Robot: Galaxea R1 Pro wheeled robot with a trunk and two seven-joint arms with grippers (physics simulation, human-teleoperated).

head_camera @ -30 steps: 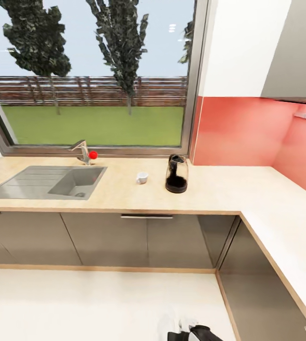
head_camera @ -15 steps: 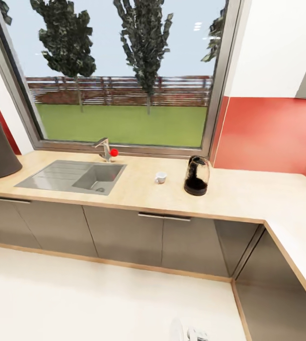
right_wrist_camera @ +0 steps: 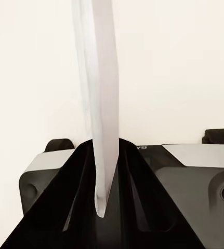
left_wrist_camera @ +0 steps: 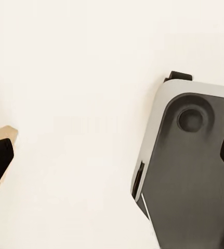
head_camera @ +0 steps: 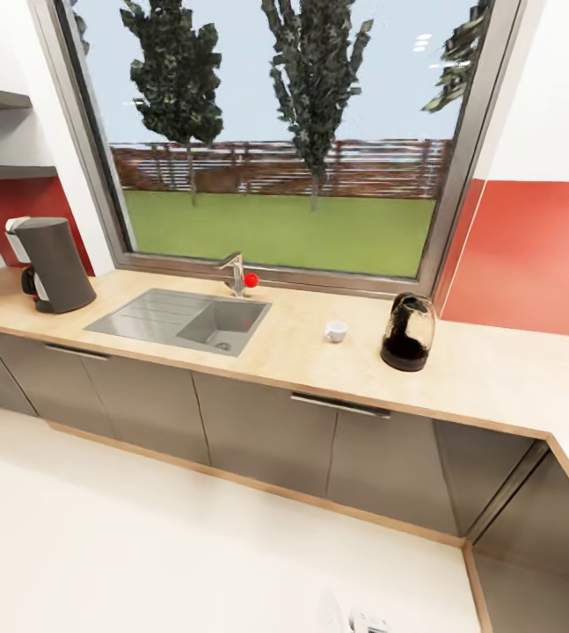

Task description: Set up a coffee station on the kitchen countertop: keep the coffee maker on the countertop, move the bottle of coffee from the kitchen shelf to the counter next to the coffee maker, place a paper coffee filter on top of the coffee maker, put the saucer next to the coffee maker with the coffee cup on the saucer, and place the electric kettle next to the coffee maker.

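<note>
The right gripper (right_wrist_camera: 104,171) is clamped on a white saucer, seen edge-on and rising between the dark fingers (right_wrist_camera: 54,207). The left gripper (left_wrist_camera: 112,163) has its fingertips far apart at opposite edges of its wrist view, with nothing between them, above the pale floor (left_wrist_camera: 75,78) and the robot's base (left_wrist_camera: 195,171).

Farther out, the coffee maker (head_camera: 51,264) stands on the countertop (head_camera: 495,374) at its left end, right beside the sink (head_camera: 183,318). The coffee cup (head_camera: 336,331) sits right of the sink, near the electric kettle (head_camera: 407,332), which stands upright by the red wall (head_camera: 530,255).
</note>
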